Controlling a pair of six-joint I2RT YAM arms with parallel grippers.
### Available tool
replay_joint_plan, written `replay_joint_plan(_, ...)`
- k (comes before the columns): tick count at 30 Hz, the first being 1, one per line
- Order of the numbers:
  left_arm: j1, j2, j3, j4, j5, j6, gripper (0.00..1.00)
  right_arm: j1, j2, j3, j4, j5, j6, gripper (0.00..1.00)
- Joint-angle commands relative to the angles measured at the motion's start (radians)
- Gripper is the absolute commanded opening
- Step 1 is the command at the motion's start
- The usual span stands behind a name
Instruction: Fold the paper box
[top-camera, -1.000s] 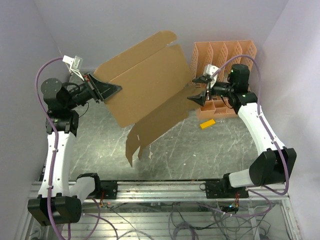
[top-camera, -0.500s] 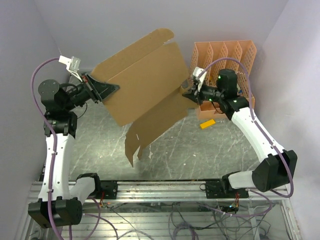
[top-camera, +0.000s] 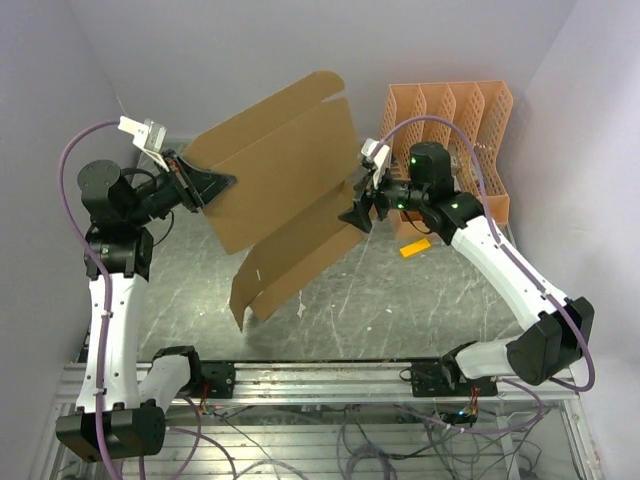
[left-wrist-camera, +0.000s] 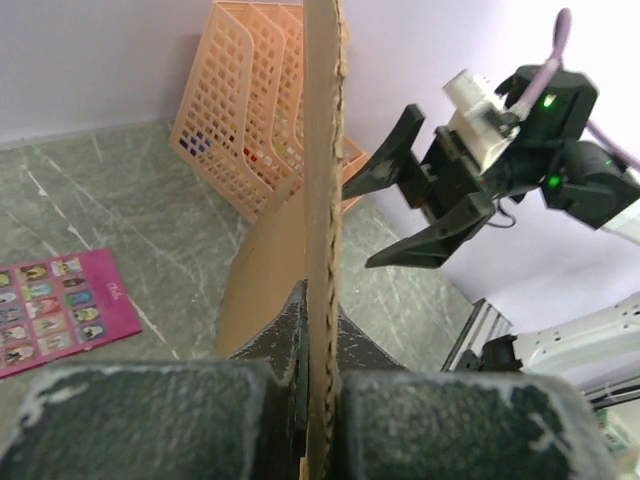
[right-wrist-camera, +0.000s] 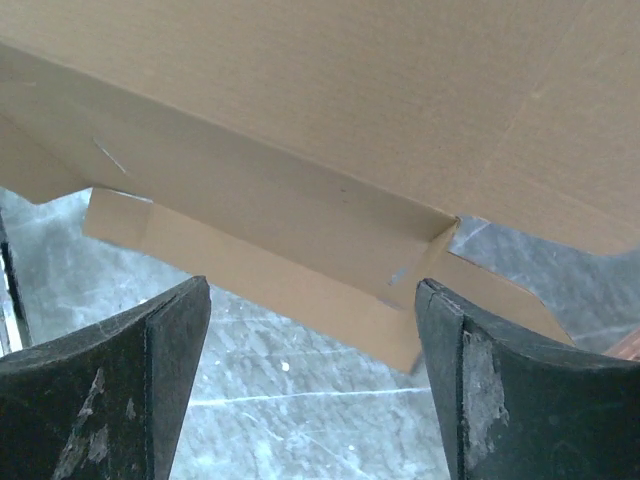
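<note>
The paper box (top-camera: 285, 170) is a flat brown corrugated sheet with flaps, held up in the air and tilted, its lower flaps hanging toward the table. My left gripper (top-camera: 215, 183) is shut on its left edge. In the left wrist view the sheet (left-wrist-camera: 322, 150) runs edge-on between the pads (left-wrist-camera: 275, 340). My right gripper (top-camera: 357, 212) stands open at the sheet's right side, by the lower panel. In the right wrist view a folded flap (right-wrist-camera: 300, 250) lies just beyond the open fingertips (right-wrist-camera: 160, 340), with nothing gripped between them.
An orange lattice organizer (top-camera: 450, 130) stands at the back right, behind the right arm. A small yellow piece (top-camera: 415, 247) lies on the grey marbled table (top-camera: 350, 300) in front of it. A pink printed card (left-wrist-camera: 60, 310) lies on the table. Walls close in on three sides.
The right arm has swung left from the organizer to the sheet's right edge, and its jaws now stand open. The sheet's lower panel has shifted left and downward. The left grip is unchanged.
</note>
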Motion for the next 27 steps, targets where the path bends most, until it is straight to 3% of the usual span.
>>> replay_joint_plan(1, -0.004, 0.000, 0.052, -0.070, 0.022, 0.101, 0.07, -0.067, -0.035, 0.076, -0.103, -0.224, -0.144, 0.85)
replay_joint_plan(6, -0.003, 0.014, 0.064, -0.058, 0.044, 0.100, 0.07, -0.323, -0.051, 0.150, -0.188, -0.532, -0.256, 0.87)
replay_joint_plan(10, -0.001, 0.023, 0.074, -0.015, 0.069, 0.059, 0.07, -0.457, -0.039, 0.177, -0.189, -0.542, -0.376, 0.84)
replay_joint_plan(13, -0.001, 0.026, 0.087, -0.017, 0.080, 0.057, 0.07, -0.471, -0.017, 0.140, -0.120, -0.502, -0.437, 0.66)
replay_joint_plan(15, -0.002, 0.026, 0.089, -0.019, 0.089, 0.063, 0.07, -0.471, 0.002, 0.093, -0.025, -0.501, -0.417, 0.33)
replay_joint_plan(16, -0.001, 0.027, 0.089, -0.022, 0.092, 0.066, 0.07, -0.470, 0.012, 0.066, 0.055, -0.502, -0.387, 0.22)
replay_joint_plan(17, -0.001, 0.027, 0.089, -0.024, 0.098, 0.072, 0.07, -0.470, 0.023, 0.049, 0.114, -0.510, -0.376, 0.17)
replay_joint_plan(21, -0.001, 0.028, 0.082, -0.014, 0.116, 0.071, 0.07, -0.466, 0.126, 0.052, 0.243, -0.543, -0.313, 0.12)
replay_joint_plan(27, -0.001, 0.027, 0.054, 0.057, 0.137, 0.033, 0.07, -0.393, 0.231, 0.119, 0.195, -0.567, -0.301, 0.12)
